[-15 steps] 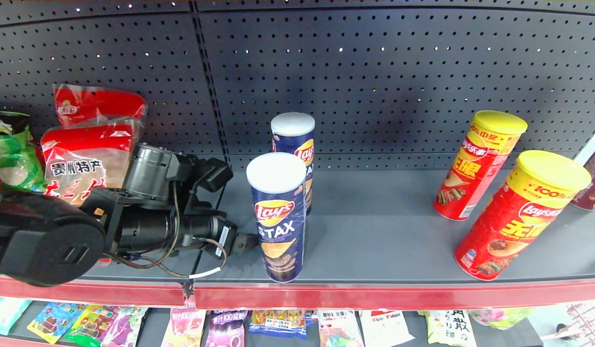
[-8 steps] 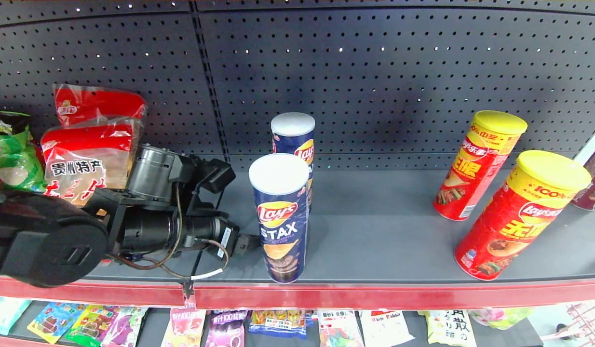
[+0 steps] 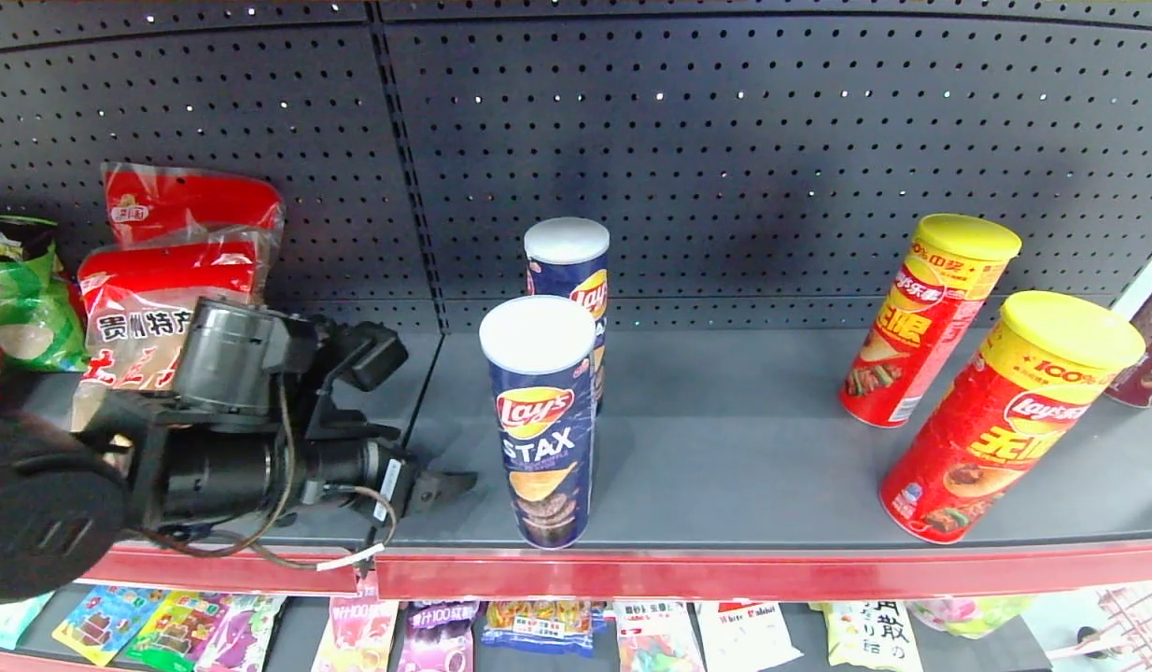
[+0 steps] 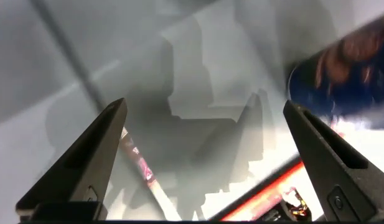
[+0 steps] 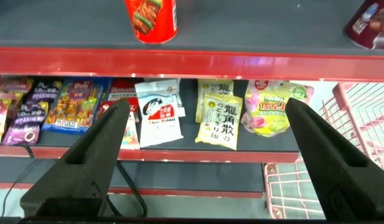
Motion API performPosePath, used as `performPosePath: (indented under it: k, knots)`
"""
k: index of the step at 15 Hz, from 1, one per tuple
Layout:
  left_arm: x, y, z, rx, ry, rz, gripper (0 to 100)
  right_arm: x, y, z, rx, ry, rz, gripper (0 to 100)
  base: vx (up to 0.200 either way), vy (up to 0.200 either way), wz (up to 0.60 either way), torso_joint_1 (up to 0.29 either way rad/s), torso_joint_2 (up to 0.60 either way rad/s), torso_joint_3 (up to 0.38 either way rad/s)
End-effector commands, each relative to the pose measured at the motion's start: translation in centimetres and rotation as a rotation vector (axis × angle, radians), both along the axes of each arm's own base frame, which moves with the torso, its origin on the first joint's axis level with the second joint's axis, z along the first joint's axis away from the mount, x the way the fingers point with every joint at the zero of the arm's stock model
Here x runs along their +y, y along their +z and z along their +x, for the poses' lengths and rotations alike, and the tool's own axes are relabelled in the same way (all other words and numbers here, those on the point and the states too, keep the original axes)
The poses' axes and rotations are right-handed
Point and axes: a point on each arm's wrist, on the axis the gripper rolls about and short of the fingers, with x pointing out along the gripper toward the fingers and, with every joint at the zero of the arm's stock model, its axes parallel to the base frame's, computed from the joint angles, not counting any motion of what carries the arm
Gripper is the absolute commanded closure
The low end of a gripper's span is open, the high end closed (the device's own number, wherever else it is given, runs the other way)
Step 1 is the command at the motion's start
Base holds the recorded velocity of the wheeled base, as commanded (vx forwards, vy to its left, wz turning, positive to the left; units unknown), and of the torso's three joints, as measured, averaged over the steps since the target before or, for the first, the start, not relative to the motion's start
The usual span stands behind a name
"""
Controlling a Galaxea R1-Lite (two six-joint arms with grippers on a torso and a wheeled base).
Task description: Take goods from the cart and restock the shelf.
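Note:
Two blue chip cans stand upright on the grey shelf (image 3: 744, 448): the front can (image 3: 539, 420) near the red front lip, the rear can (image 3: 568, 280) right behind it. My left gripper (image 3: 455, 485) lies low over the shelf, just left of the front can and apart from it. In the left wrist view this gripper (image 4: 205, 106) is open and holds nothing, with the blue can (image 4: 341, 81) off to one side. My right gripper (image 5: 207, 102) is open and empty, below the shelf level, facing the lower shelf and a red can (image 5: 151, 15).
Two red cans with yellow lids (image 3: 931, 317) (image 3: 1005, 411) stand at the shelf's right, a dark can (image 3: 1145, 345) at the edge. Red snack bags (image 3: 165, 280) and a green bag (image 3: 21, 299) crowd the left. Packets (image 3: 651, 635) fill the lower shelf. A pink cart (image 5: 360, 143) stands right.
My left gripper has drawn back to the left, away from the front blue can. The can stays upright in its place.

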Motion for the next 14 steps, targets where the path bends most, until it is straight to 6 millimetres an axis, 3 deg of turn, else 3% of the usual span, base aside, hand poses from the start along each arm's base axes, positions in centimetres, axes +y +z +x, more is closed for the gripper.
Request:
performPosePath:
  k: [1,4,6,8,9,11,12,14]
  knots:
    - [3.5,1.9,-5.0,-0.088,0.063,-0.042,0,0.1,-0.6,0.3,0.025,0.002,-0.006,0,0.0,0.0,0.0,0.0,0.0,0.0]
    - [8.9,2.5,-15.3,-0.228,0.243,-0.09,0,0.2,-1.5,0.6,0.054,0.042,0.002,0,0.0,0.0,0.0,0.0,0.0,0.0]
    - [10.3,3.0,-22.0,-0.172,0.348,-0.092,0,0.3,-1.7,0.8,0.056,0.062,0.004,0,0.0,0.0,0.0,0.0,0.0,0.0]
    - [10.8,0.9,-27.5,-0.103,0.367,-0.084,0,0.4,-1.4,0.8,0.062,0.002,-0.006,0,0.0,0.0,0.0,0.0,0.0,0.0]
    - [10.9,-0.7,-28.8,-0.087,0.405,-0.068,0,0.8,-1.2,1.1,0.097,-0.076,-0.007,0,0.0,0.0,0.0,0.0,0.0,0.0]
    - [10.7,-2.8,-28.8,-0.102,0.528,-0.049,0,1.4,-1.8,1.1,0.116,-0.171,0.003,0,0.0,0.0,0.0,0.0,0.0,0.0]
    - [10.6,-4.3,-28.6,-0.185,0.517,-0.075,0,1.5,-3.0,1.0,0.103,-0.125,-0.004,0,0.0,0.0,0.0,0.0,0.0,0.0]
    - [10.7,-5.3,-28.1,-0.366,0.437,-0.128,0,1.5,-3.2,2.0,0.006,-0.086,-0.007,0,0.0,0.0,0.0,0.0,0.0,0.0]
